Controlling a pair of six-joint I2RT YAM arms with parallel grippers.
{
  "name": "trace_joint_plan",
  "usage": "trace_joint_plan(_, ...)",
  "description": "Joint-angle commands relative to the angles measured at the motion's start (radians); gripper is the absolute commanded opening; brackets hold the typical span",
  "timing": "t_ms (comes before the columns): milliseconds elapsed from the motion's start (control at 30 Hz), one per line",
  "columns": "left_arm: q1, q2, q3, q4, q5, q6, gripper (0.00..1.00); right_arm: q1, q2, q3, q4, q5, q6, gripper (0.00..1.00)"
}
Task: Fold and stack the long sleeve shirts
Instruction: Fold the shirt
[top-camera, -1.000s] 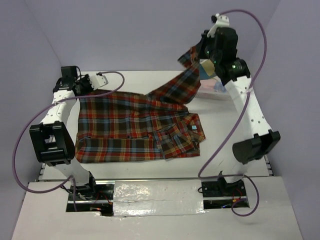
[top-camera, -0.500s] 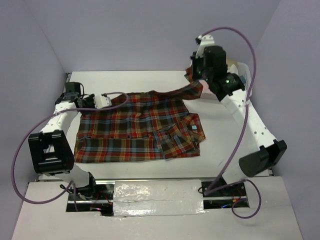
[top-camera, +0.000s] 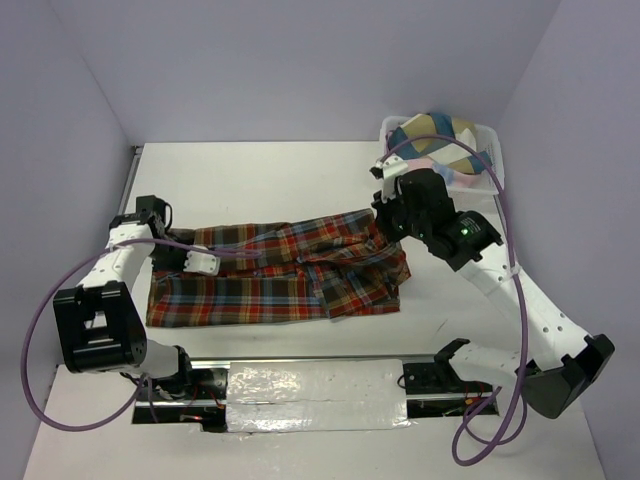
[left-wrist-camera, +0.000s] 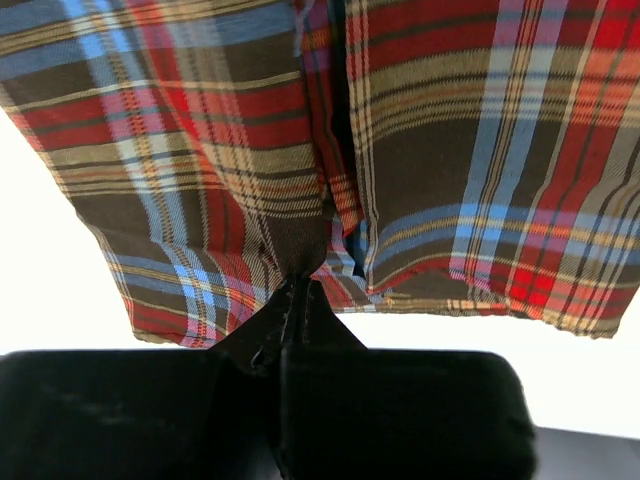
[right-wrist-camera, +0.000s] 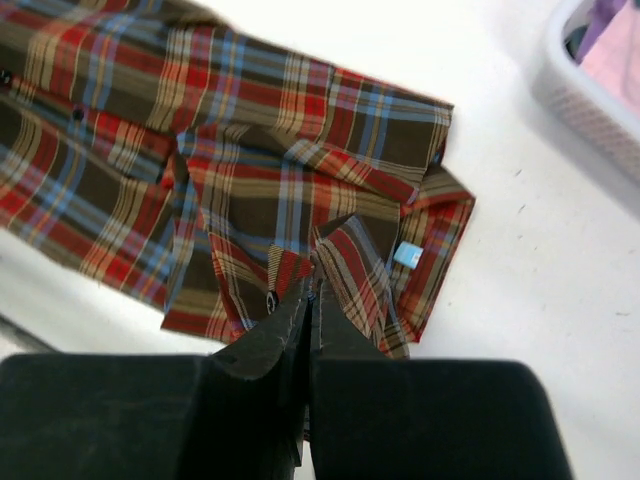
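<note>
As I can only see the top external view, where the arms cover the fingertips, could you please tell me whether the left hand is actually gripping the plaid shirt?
Observer: Yes, the left wrist view shows the left hand shut on a pinched fold near the edge of the plaid shirt.
Operator: Thank you; and the right hand?
Observer: In the right wrist view the right hand is shut on a raised ridge of cloth, next to a small blue label.
</note>
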Motion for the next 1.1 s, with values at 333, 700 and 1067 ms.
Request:
trace_joint_plan(333, -0.005, 0.029, 0.0, -0.015, -0.022, 0.077, 0.56, 0.022, -0.007, -0.046, -0.071, -0.312, -0.034, 0.02)
trace_joint_plan(700, -0.109, 0.082, 0.44, -0.019, 0.475, -0.577, 0.99, 0.127, 0.086, -0.192, 0.171, -0.181, 0.242, 0.0)
trace_joint_plan(1067, -0.338, 0.05, 0.273, 0.357, 0.618, -1.261, 0.9, 0.396, 0.223, -0.259, 0.28, -0.094, 0.048, 0.55)
